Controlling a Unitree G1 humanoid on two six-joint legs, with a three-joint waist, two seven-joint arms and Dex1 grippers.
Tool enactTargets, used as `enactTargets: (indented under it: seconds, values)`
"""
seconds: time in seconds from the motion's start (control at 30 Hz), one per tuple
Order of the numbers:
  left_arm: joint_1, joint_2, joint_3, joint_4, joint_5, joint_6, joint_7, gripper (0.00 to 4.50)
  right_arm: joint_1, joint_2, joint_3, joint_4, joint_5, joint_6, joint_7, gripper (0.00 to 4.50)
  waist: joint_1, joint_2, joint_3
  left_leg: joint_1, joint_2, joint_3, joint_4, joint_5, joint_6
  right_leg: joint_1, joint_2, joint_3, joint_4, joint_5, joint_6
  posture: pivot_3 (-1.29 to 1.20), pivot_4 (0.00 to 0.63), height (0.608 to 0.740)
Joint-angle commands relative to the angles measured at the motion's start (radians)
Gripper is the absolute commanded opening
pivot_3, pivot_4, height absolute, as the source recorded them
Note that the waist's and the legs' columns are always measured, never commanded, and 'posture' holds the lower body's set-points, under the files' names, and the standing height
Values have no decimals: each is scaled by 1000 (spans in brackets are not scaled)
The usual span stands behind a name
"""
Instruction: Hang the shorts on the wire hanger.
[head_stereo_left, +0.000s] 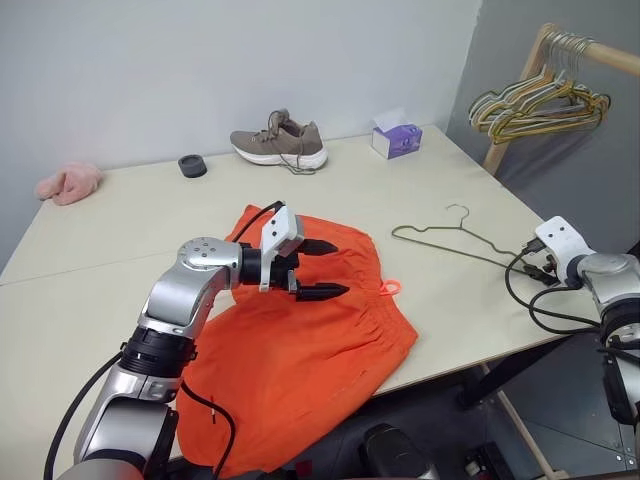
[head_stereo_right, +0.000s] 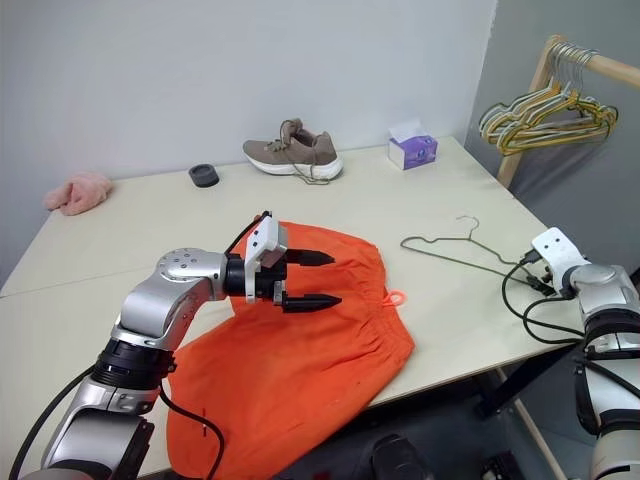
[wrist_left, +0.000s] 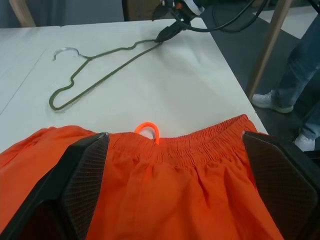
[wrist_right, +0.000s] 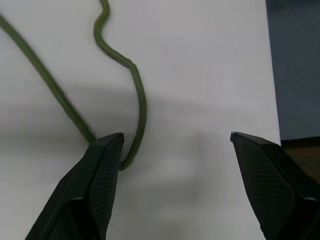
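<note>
Shorts (head_stereo_left: 300, 350) are spread flat on the near part of the table (head_stereo_left: 120, 230), one edge draped over the front rim. The left hand (head_stereo_left: 318, 268) is held just above them, its fingers wide apart, nothing gripped. The hanger (head_stereo_left: 455, 238) is laid flat on the table to the right of the shorts, apart from them.

In the left wrist view, the gathered waistband and the drawstring loop (wrist_left: 147, 131) are seen pointing toward the hanger, and a person's legs and shoes (wrist_left: 300, 100) are seen beyond the table edge.

In the right wrist view, the right hand (wrist_right: 175, 145) is seen open at the hanger's end corner, one finger against the wire, nothing clamped.

Farther back on the table: a shoe (head_stereo_left: 280, 145), a tissue box (head_stereo_left: 396, 138), a black disc (head_stereo_left: 192, 165), a pink cloth (head_stereo_left: 68, 183). A rack of coloured hangers (head_stereo_left: 540, 105) stands at right against a grey wall.
</note>
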Motion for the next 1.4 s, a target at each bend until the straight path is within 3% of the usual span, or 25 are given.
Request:
enactTargets:
  seconds: [0.03, 0.37, 0.53, 0.63, 0.9, 1.17, 1.27, 1.4]
  values:
    - [-2, 17, 11, -26, -7, -13, -4, 4500, -9, -19, 30, -7, -31, -23, 49, 3641, 0, 0, 0, 2, 0, 0, 0, 0, 0, 2, 0, 0, 0, 0, 0, -307, 42, 740]
    - [-5, 25, 7, -10, -1, -26, -15, 4500, 146, -100, 73, -326, -1, 3, 374, 3641, 3, 0, 0, 3, 1, -1, 0, -1, 0, 4, 0, 0, -1, -1, 2, -316, 43, 740]
    - [-8, 22, 3, -4, 2, -31, -18, 4500, 154, -101, 39, -351, -11, 59, 295, 3641, 1, 0, 0, 3, 0, -2, 0, -1, 0, 4, 0, 0, -1, -1, 2, -323, 42, 740]
    - [-6, 21, 1, -8, 1, -30, -21, 4500, 194, -112, 45, -399, 2, 51, 334, 3641, 3, 0, 0, 3, 0, -2, 0, -1, 0, 4, 0, 0, -1, -1, 2, -323, 41, 740]
    - [7, 39, -2, -25, -9, -21, -43, 4500, 478, -247, 42, -831, 126, 33, 628, 3641, 6, -1, 0, 2, 1, -6, 0, -1, -2, 4, 1, -2, -1, -3, 4, -324, 47, 740]
    - [25, 52, -16, -50, -17, -7, -86, 4500, 564, -296, -21, -875, 115, 2, 552, 3641, 5, -2, 1, 2, 0, -6, 0, -2, -2, 4, 0, -1, -2, -3, 4, -333, 49, 740]
    - [28, 48, -17, -55, -14, -4, -88, 4500, 564, -260, -90, -879, 158, 86, 484, 3641, 4, -3, 1, 2, 0, -6, 0, -2, -2, 4, 0, 0, -2, -3, 4, -335, 51, 740]
    - [36, 47, -19, -67, -18, 2, -92, 4500, 545, -162, -235, -894, 240, 345, 326, 3641, 4, -3, 1, 2, 0, -6, 0, -2, -2, 3, 0, 0, -1, -3, 4, -335, 54, 740]
